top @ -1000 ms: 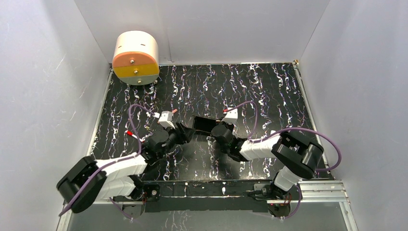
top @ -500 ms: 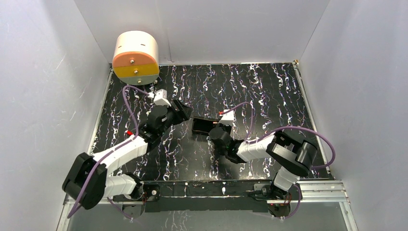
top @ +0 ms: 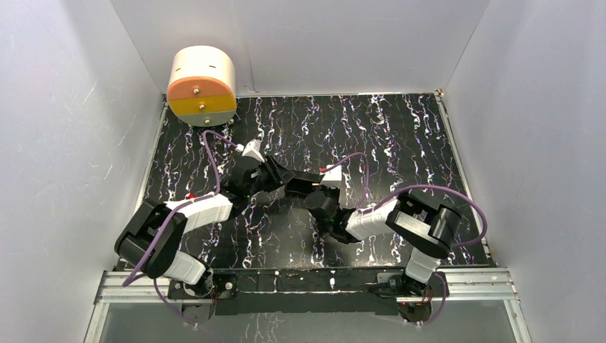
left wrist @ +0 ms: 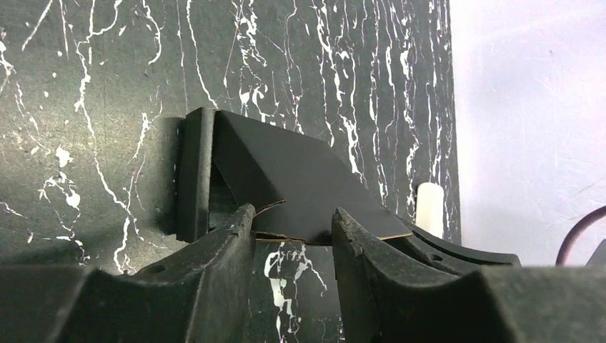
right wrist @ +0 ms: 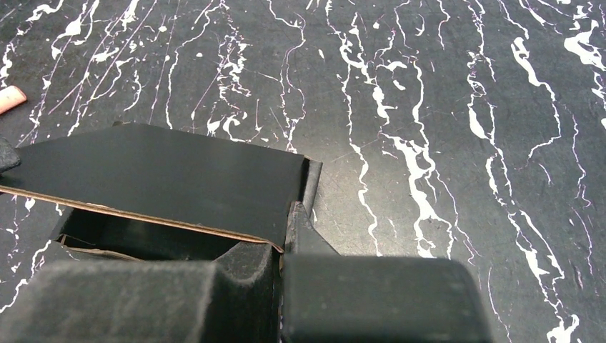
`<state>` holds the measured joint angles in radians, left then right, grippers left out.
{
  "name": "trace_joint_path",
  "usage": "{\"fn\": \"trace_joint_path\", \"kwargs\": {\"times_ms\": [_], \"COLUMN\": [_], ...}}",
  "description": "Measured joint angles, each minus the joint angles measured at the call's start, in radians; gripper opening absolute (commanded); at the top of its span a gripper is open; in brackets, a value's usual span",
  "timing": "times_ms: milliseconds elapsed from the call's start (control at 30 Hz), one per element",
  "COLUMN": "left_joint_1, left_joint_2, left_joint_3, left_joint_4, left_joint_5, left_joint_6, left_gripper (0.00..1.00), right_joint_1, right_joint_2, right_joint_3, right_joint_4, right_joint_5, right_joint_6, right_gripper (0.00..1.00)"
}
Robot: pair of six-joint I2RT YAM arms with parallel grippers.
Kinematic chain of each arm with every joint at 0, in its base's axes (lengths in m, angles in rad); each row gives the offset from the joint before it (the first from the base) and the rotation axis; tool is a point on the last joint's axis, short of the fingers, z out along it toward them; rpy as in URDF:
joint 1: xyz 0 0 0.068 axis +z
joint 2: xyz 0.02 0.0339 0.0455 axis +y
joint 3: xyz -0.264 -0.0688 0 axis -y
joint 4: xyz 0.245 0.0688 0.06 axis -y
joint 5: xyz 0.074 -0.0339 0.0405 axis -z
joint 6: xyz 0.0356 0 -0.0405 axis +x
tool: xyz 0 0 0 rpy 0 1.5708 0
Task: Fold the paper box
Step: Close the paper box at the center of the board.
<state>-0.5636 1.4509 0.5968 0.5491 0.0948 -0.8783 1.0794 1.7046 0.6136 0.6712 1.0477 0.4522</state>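
The paper box (top: pixel 306 183) is matte black card, partly formed, and lies at the middle of the marbled table. In the left wrist view it (left wrist: pixel 286 175) shows a raised side wall on the left and a sloping flap. My left gripper (left wrist: pixel 291 220) is open, and its fingertips reach the flap's near edge; in the top view it (top: pixel 280 176) is at the box's left end. My right gripper (right wrist: pixel 291 232) is shut on a thin wall at the box's right corner, under a flat top flap (right wrist: pixel 164 179). In the top view it (top: pixel 319 194) is at the box's near right side.
A cream and orange drum (top: pixel 201 86) stands at the back left corner. White walls close in the table on three sides. A metal rail (top: pixel 307 280) runs along the near edge by the arm bases. Purple cables (top: pixel 211 146) loop above both arms.
My left gripper moved slightly toward the back and now meets the box's left end. My right gripper, with the box, barely moved.
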Motion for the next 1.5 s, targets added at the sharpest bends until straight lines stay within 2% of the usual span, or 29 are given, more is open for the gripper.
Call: {"fn": "trace_joint_path", "kwargs": {"times_ms": [133,267,333,467,600,800,900,1167,1233,1367,1500], "left_joint_1": [0.004,0.005,0.006,0.006,0.004,0.024,0.051,0.072,0.072,0.074,0.085], "left_joint_2": [0.010,0.035,0.047,0.050,-0.011,-0.189,-0.193,0.068,0.140,0.245,0.274], "left_joint_3": [-0.027,-0.027,-0.028,-0.048,-0.048,-0.040,0.000,0.242,0.270,0.289,0.289], "left_joint_4": [0.052,0.083,0.089,0.089,0.006,-0.148,-0.200,-0.266,-0.269,-0.273,-0.248], "left_joint_5": [0.020,0.039,0.042,0.044,0.039,-0.020,-0.031,0.060,0.094,0.167,0.214], "left_joint_6": [-0.043,-0.064,-0.068,-0.068,-0.035,0.056,0.105,0.215,0.228,0.232,0.219], "left_gripper": [0.25,0.24,0.27,0.41,0.51,0.56,0.56,0.46,0.39,0.34,0.25], "right_joint_1": [0.008,0.016,0.018,0.026,0.027,0.027,0.027,0.027,0.027,0.027,0.027], "right_joint_2": [0.011,0.031,0.043,0.061,0.061,0.060,0.060,0.060,0.060,0.060,0.064], "right_joint_3": [0.001,0.004,0.006,0.007,0.007,0.007,0.007,0.007,0.007,0.007,0.007], "right_joint_4": [-0.006,-0.018,-0.018,-0.017,-0.018,-0.018,-0.019,-0.017,-0.015,-0.012,-0.006], "right_joint_5": [0.008,0.016,0.019,0.029,0.031,0.030,0.030,0.027,0.026,0.022,0.024], "right_joint_6": [-0.002,-0.002,-0.005,-0.011,-0.010,-0.011,-0.011,-0.021,-0.028,-0.041,-0.061], "right_gripper": [0.00,0.00,0.00,0.00,0.00,0.00,0.00,0.00,0.00,0.00,0.00]}}
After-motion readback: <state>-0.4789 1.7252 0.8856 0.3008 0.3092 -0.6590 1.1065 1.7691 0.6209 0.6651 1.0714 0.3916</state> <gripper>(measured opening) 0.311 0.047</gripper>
